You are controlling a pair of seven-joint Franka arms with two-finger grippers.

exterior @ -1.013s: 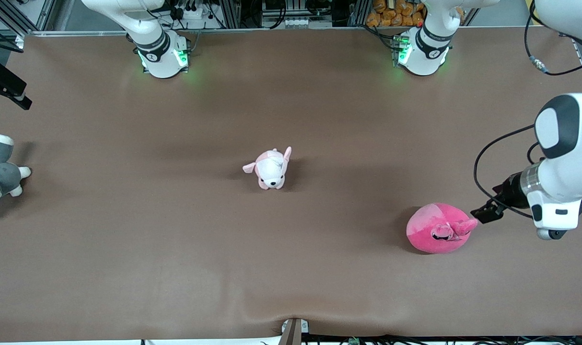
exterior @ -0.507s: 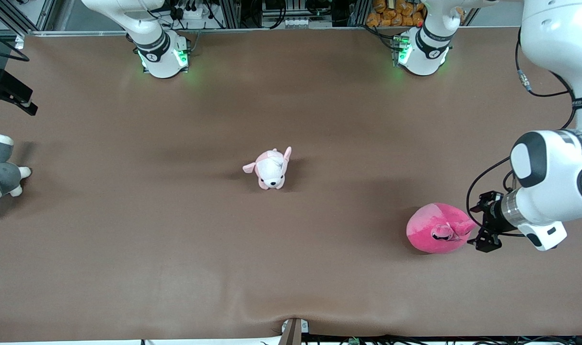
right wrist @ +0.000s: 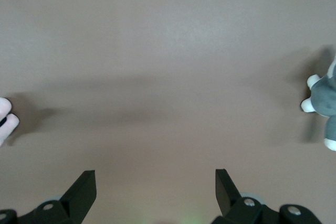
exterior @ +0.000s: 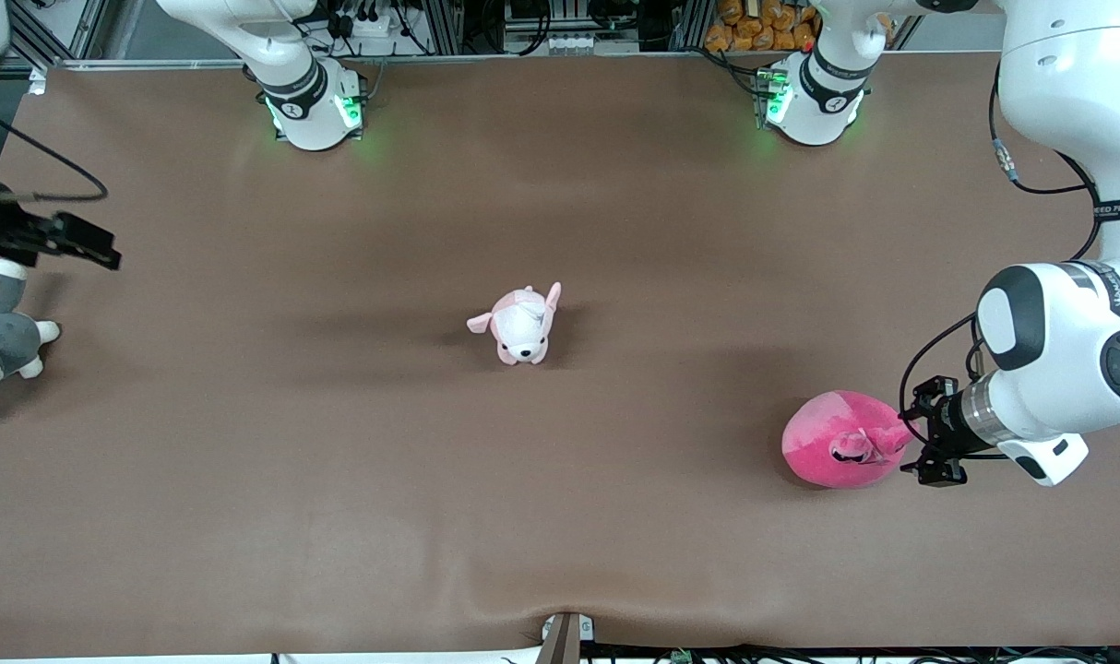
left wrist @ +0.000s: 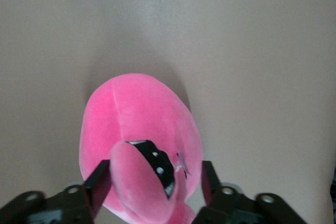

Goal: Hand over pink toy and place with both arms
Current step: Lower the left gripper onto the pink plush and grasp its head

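Toward the left arm's end of the counter [exterior: 615, 516], nearer the front camera than the pale pink-and-white puppy [exterior: 520, 325], lies the pink toy [exterior: 837, 450] on the brown surface. The left gripper [exterior: 924, 441] sits low at the toy's side, fingers [left wrist: 100, 182] spread apart with one on each side of the toy's stubby nub, not yet pressed in; the wrist view shows the black eye marks between them. The puppy stands alone mid-counter, well apart from the toy, with bare brown surface between the two. A grey-and-white plush animal [exterior: 2, 337] lies at the right arm's end, far from the puppy. The right gripper [exterior: 71, 244] hangs over the counter just beside that grey animal, its fingers [right wrist: 79, 190] wide apart and holding nothing. Lettering on the left arm's black band is too small to read.
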